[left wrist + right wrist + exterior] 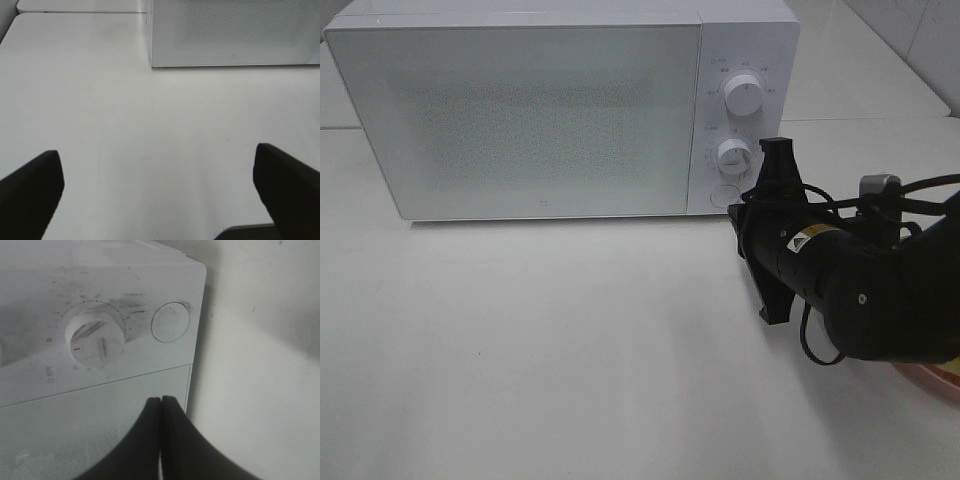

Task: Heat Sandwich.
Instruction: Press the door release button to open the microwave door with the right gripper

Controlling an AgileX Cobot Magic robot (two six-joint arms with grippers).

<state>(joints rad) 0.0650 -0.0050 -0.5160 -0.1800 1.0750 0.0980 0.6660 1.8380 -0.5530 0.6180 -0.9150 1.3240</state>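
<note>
I'm holding the right gripper (161, 400) pinched shut, empty, as a poker for the microwave (520, 110)'s round button (170, 322) at the table (570, 350)'s far edge; left gripper (157, 165) hanging wide; sandwich barely showing on the reddish plate at the lower right.

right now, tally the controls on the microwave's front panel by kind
dials: 2
round button: 1
total: 3

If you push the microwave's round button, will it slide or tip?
Probably neither: the microwave looks wide, boxy and heavy, flat on the table. The button sits low, so tipping seems unlikely; the smooth table might allow slight sliding.
</note>
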